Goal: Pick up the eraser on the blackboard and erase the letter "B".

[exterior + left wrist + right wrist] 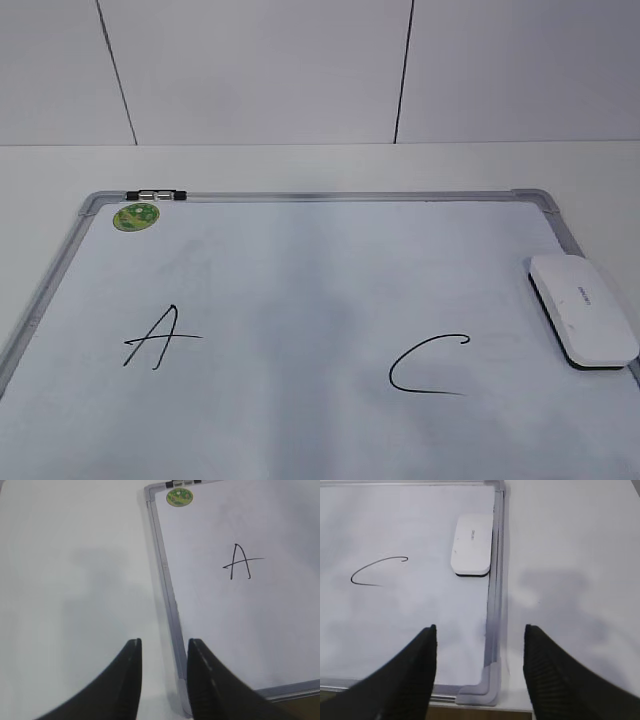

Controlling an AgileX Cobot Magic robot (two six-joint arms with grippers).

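The blackboard [300, 270] is a white board with a grey frame, lying flat on the table. It bears a black "A" [158, 338] on the left and a black "C" [428, 365] on the right. No letter "B" shows; between them is only a faint grey smudge. The white eraser [583, 310] lies flat on the board against its right frame. In the right wrist view the eraser [472, 543] lies far ahead of my open, empty right gripper [480, 627], which hovers over the board's near right corner. My left gripper [164, 642] is open and empty over the board's left frame [170, 605].
A round green sticker [137, 216] sits in the board's far left corner, next to a small clip [157, 193] on the top frame. White table surrounds the board; a tiled wall stands behind. Neither arm shows in the exterior view.
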